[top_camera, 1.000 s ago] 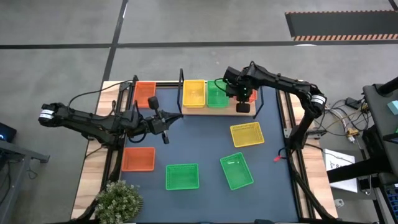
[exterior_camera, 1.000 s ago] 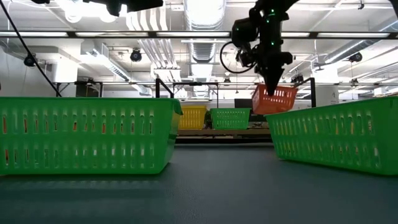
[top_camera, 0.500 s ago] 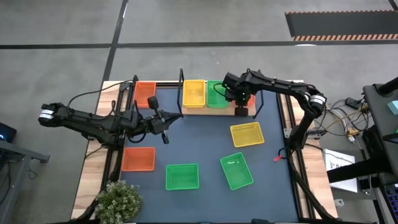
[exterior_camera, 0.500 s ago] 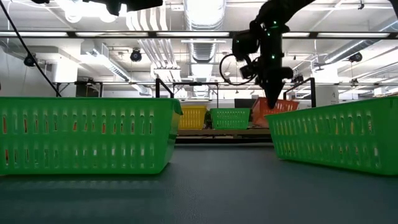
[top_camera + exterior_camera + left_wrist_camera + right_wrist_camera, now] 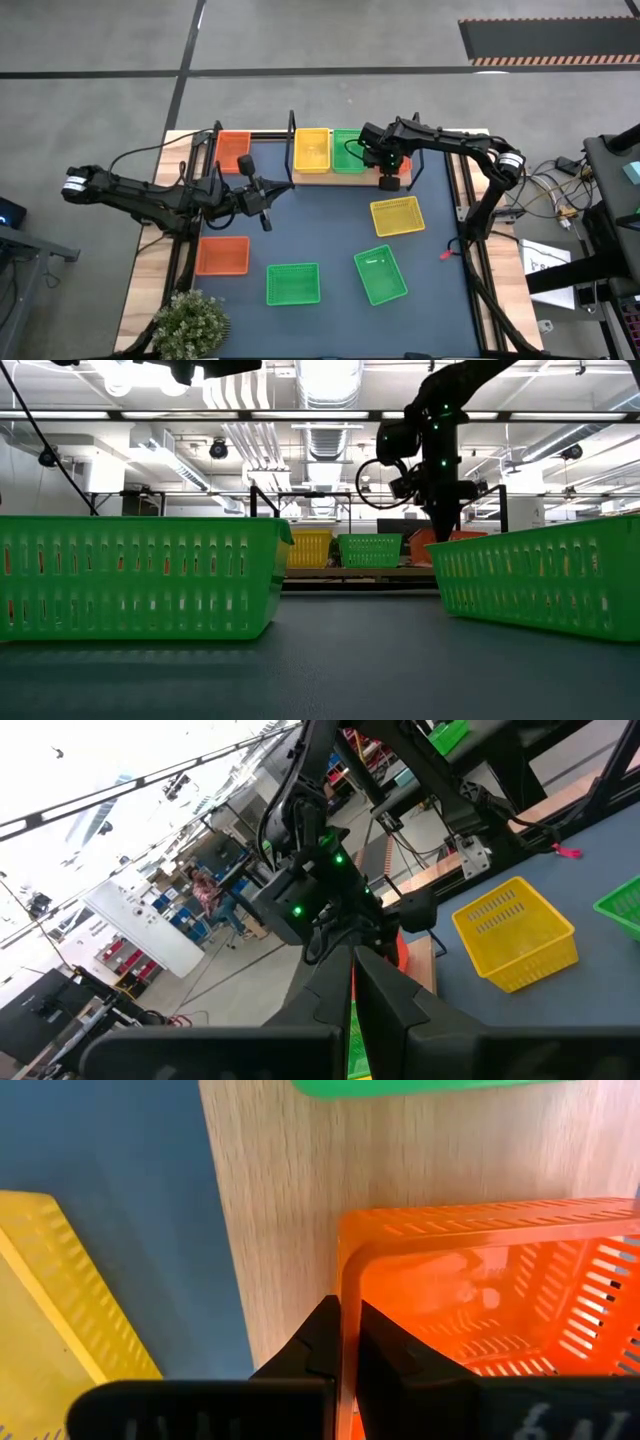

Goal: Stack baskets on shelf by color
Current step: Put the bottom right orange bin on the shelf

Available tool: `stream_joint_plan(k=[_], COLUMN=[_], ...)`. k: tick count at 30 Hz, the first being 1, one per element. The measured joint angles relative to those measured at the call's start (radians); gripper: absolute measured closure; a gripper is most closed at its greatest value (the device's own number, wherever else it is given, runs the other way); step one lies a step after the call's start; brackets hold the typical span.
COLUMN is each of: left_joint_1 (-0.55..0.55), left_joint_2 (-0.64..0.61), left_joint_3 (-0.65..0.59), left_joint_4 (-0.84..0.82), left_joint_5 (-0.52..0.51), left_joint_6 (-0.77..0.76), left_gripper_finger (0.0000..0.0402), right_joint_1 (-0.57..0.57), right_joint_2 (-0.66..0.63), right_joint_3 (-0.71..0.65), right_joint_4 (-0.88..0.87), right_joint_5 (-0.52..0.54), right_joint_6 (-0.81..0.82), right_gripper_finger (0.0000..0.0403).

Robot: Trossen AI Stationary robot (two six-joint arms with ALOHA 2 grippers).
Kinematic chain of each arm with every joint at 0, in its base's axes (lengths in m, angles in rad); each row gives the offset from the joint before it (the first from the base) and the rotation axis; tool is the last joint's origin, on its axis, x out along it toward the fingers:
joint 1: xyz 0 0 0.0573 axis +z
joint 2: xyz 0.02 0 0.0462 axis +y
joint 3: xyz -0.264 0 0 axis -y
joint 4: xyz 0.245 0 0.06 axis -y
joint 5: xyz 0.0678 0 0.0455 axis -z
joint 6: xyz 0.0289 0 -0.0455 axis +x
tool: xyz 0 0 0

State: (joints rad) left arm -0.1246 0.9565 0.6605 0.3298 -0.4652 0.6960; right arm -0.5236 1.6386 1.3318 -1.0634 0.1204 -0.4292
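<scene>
Red-orange basket [image 5: 480,1305], pinched by one thin wall between the fingers of the right gripper [image 5: 348,1335], low over the right end of the shelf [image 5: 300,1190], apparently resting on or just above the bare wood (contact not clear from any view). Beside it on the same board, a green basket [image 5: 349,152] and a yellow basket [image 5: 312,150], each in its own place. Probably very light: thin moulded plastic, mostly slots and air. Stiff enough to keep its shape from a single-wall grip, yet likely to flex and tilt a little when held at one edge only. Smooth and somewhat slippery, so best taken across the rim at the middle of a wall, fingers straddling it, one inside and one outside, as here. Not fragile; a short drop would do no harm, though a light tray could skid or bounce on the wood. Elsewhere on the blue tabletop [image 5: 320,235]: a yellow basket [image 5: 397,216], two green ones [image 5: 293,284] [image 5: 381,276] and an orange one [image 5: 222,256], well apart, with another orange basket [image 5: 234,151] at the far left. Left gripper [image 5: 354,982] idle over the left of the table, fingers nearly together, holding nothing.
</scene>
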Motion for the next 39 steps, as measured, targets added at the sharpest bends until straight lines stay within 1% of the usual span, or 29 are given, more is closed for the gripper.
stream_joint_plan(k=[7,16,24,31,35,39], left_joint_1=[0.0,0.0,0.0,0.0,0.0,0.0], left_joint_2=[0.0,0.0,0.0,0.0,0.0,0.0], left_joint_3=[0.0,0.0,0.0,0.0,0.0,0.0], left_joint_4=[0.0,0.0,0.0,0.0,0.0,0.0], left_joint_5=[0.0,0.0,0.0,0.0,0.0,0.0], left_joint_6=[0.0,0.0,0.0,0.0,0.0,0.0], left_gripper_finger=[0.0402,0.0402,0.0402,0.0402,0.0402,0.0402], right_joint_1=[0.0,0.018,0.02,0.02,0.02,0.02], right_joint_2=[0.0,0.0,0.0,0.0,0.0,0.0], right_joint_3=[-0.001,-0.001,-0.001,0.005,0.008,0.008], right_joint_4=[0.01,0.035,0.057,0.036,-0.011,-0.056], right_joint_5=[-0.013,-0.024,-0.024,-0.016,-0.015,0.02], right_joint_6=[-0.033,-0.035,-0.015,0.0,-0.006,0.0], right_gripper_finger=[0.0394,0.039,0.0348,0.0311,0.0303,0.0305])
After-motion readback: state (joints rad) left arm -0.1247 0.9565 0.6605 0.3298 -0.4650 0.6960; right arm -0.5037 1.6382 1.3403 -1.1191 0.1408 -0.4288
